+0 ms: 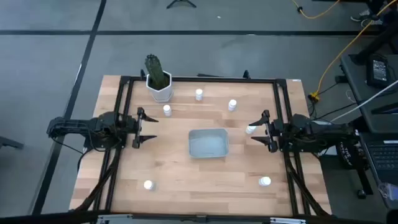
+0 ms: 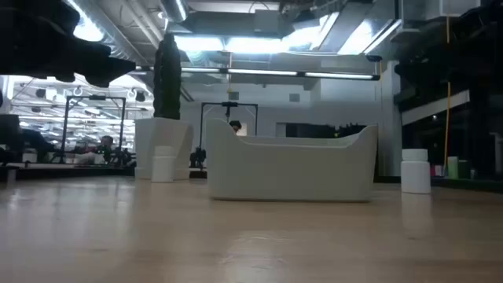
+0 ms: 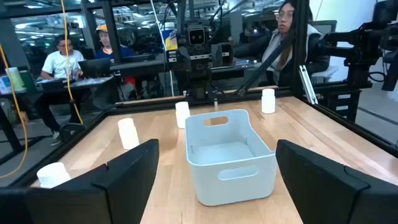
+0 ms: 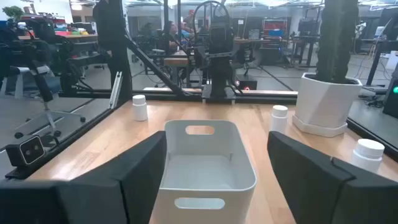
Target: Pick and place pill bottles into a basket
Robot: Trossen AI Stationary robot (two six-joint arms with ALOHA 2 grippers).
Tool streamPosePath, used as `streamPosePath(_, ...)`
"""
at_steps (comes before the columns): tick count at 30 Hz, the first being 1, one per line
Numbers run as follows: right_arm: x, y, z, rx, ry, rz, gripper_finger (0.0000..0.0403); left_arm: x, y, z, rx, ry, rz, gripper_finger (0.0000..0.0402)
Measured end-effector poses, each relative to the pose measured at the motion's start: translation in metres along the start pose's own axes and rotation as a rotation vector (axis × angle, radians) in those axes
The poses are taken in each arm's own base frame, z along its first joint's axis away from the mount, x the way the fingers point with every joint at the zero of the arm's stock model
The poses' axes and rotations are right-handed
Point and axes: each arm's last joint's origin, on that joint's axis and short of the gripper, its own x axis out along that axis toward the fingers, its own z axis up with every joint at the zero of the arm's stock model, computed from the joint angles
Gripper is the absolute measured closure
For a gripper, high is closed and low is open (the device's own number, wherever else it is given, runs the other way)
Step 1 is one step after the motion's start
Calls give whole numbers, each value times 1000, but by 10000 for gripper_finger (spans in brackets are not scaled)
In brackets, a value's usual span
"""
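Wooden tabletop (image 1: pixel 168 174) inside a black frame; workshop benches and seated people beyond it. Basket (image 1: pixel 208 144) sits mid-table, nothing in it that I can see.

Pill bottles, six, all outside the basket: one (image 1: pixel 166 110) just by the cactus pot (image 1: pixel 160 88), one (image 1: pixel 198 94) and one (image 1: pixel 232 105) toward the far edge, one (image 1: pixel 250 129) just beside my right gripper, and two near the front edge, left (image 1: pixel 148 185) and right (image 1: pixel 265 182).

My left gripper (image 1: pixel 147 127) hangs at the left side facing the basket, fingers spread wide, holding nothing. My right gripper (image 1: pixel 260 130) mirrors it on the right, likewise wide apart and empty.

Judgement: nothing collected yet; first pick is still to come. Best start looks like the bottle beside my right gripper. These bottles are small and light and will probably tip at a nudge, so come down from above with fingers straddling the body, close below the cap, lift straight, then release low over the basket's middle.
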Motion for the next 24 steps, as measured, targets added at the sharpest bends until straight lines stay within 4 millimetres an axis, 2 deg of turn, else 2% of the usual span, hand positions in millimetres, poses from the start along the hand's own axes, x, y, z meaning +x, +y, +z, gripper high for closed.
streamPosePath(13,0,0,0,0,-2,0,121,0,0,0,0,1,0,82)
streamPosePath(17,0,-2,7,-7,-73,-57,121,0,0,0,0,0,1,82)
streamPosePath(22,-1,-2,10,-1,-100,-60,121,0,5,1,3,3,159,82)
streamPosePath(24,-1,-2,14,62,-151,-55,121,-1,7,2,-3,-3,222,82)
